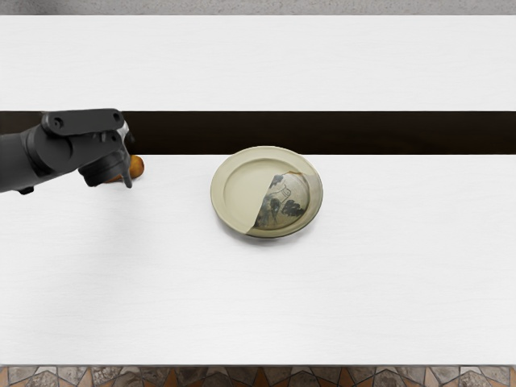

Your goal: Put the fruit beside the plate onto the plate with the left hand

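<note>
A small orange-brown fruit (136, 167) lies on the white table near its far edge, to the left of the plate; only its right side shows. My left hand (107, 157) comes in from the left edge and covers most of the fruit, fingers curled down around it. Whether the fingers press the fruit I cannot tell. The plate (234, 181) is a cream-green dish with a dark painted pattern on its right half; it stands at the table's middle, well to the right of the hand, and holds nothing. The right arm is out of view.
A dark gap (322, 133) runs across behind the table's far edge, with another white surface (258, 64) beyond it. A patterned floor shows along the bottom edge.
</note>
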